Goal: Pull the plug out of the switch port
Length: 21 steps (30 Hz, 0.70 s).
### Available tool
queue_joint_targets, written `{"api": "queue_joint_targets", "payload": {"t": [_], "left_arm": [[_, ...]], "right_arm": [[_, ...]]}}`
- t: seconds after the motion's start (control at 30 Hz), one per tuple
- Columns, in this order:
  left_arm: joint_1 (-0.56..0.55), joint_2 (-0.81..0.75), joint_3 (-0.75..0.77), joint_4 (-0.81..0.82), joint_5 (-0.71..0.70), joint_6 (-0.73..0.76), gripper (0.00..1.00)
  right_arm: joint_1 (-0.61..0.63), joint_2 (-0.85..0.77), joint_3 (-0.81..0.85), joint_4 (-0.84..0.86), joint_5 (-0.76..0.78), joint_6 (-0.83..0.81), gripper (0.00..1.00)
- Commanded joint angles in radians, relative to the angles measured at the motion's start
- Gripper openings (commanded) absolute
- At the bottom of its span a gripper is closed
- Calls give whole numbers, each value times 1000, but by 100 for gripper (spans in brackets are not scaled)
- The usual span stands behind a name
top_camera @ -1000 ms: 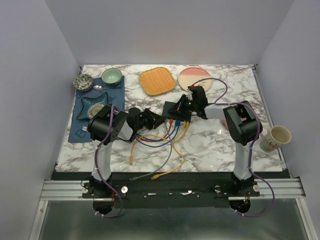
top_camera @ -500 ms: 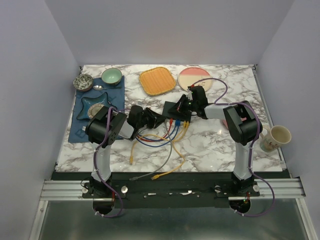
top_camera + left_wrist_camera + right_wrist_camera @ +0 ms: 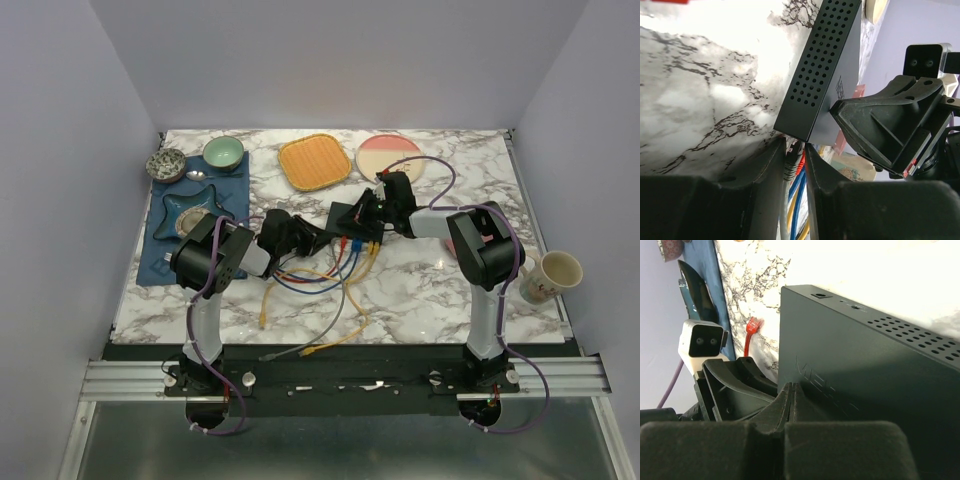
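Near the middle of the marble table [image 3: 440, 290], a little to the far right, the switch [image 3: 350, 214] is lying with its cabled edge facing near. My right gripper [image 3: 791, 396], jaws pressed together, is resting against its top face. My left gripper [image 3: 794, 167] is hugging the grey plug [image 3: 791, 162] at the switch's edge with narrow jaws; whether they are pinching it I cannot tell.

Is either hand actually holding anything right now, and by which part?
Left hand grips the grey plug by its boot, right at the switch's port edge. Right hand is shut on nothing, tips against the switch's face.
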Motion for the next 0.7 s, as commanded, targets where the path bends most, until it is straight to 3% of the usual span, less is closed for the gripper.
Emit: {"api": "queue_joint_targets", "payload": {"t": [0.0,0.2,0.67], "left_arm": [[-20,32,16,-43,-12,-1,33],[-32,11,7,-82,-11,-2,47],[-40,5,22,-225,25,36,43]], "right_arm": [[-4,42,10,-73,33,-10,1],[-2,42,11,-73,36,-12,1],[-4,33,7,-81,50,-25,1]]}}
